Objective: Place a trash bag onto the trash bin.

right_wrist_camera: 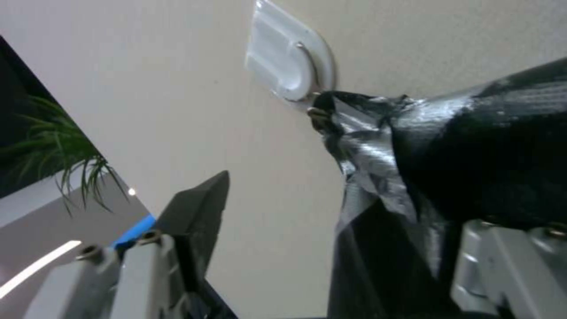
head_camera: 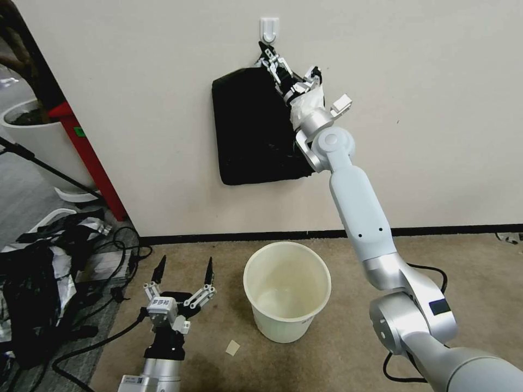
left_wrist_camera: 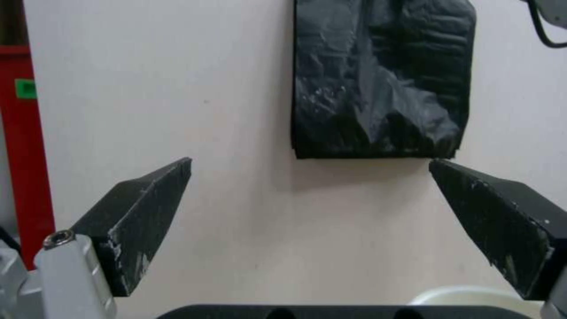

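The trash bin (head_camera: 287,291), a round cream-white bucket, stands upright on the brown carpet (head_camera: 479,277), near the base of the wall (head_camera: 136,109), at about 6 o'clock from the hanging black pad of bags (head_camera: 248,128). That pad hangs by its top corner from a white wall hook (head_camera: 269,28) at 12 o'clock in the head view. The right claw (head_camera: 290,69) is raised against the pad's upper corner, just under the hook; in the right wrist view 1 finger (right_wrist_camera: 198,217) stands clear of the plastic, so its fingers are spread with a crinkled fold of black-and-silver film (right_wrist_camera: 378,159) between them. No single bag can be told apart from the pad.

The left claw (head_camera: 183,275) waits at about 9 o'clock from the bin, well above the carpet, its 2 black fingers wide apart and holding nothing. A small label on its wrist is too small to read.

A scrap of paper (head_camera: 232,347) lies on the carpet at 7 o'clock from the bin.
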Available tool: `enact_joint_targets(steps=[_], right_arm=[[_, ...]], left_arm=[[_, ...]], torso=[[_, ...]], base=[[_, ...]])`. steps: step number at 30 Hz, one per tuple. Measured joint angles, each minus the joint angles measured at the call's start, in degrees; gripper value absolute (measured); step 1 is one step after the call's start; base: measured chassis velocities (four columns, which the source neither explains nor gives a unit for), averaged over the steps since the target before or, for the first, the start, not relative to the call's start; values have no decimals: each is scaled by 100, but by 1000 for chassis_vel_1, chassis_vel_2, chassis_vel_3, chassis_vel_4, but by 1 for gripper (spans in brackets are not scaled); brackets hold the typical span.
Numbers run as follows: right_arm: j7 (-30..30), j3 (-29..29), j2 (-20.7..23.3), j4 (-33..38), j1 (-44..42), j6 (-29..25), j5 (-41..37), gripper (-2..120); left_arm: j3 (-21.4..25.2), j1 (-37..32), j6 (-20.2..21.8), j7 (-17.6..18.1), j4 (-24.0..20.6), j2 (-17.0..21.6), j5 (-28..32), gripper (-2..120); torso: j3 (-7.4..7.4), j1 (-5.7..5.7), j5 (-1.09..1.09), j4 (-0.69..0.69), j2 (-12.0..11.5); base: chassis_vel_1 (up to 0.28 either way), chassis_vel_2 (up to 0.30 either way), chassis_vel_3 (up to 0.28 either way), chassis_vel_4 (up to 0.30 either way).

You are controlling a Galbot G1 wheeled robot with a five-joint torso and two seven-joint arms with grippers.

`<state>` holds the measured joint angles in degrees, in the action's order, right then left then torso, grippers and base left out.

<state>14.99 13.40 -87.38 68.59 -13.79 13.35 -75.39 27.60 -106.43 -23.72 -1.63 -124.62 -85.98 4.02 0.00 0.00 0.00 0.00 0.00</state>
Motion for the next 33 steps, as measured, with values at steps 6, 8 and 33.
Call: enact_joint_targets(steps=[6, 8, 33], right_arm=[[20, 31, -21, -121, 68, -8, 13, 47], [34, 41, -19, -145, 71, -9, 14, 41], [138, -10, 127, -302, 128, -32, 2, 0]], left_arm=[[-31, 0, -13, -8, 16, -4, -8, 100], [-32, 0, -15, -9, 15, 1, -8, 100], [-89, -44, -59, -20, 16, -43, -33, 100]], torso=[[0, 0, 0, 0, 0], [0, 0, 0, 0, 0], [0, 0, 0, 0, 0]], base=[[0, 0, 0, 0], [0, 0, 0, 0], [0, 0, 0, 0]])
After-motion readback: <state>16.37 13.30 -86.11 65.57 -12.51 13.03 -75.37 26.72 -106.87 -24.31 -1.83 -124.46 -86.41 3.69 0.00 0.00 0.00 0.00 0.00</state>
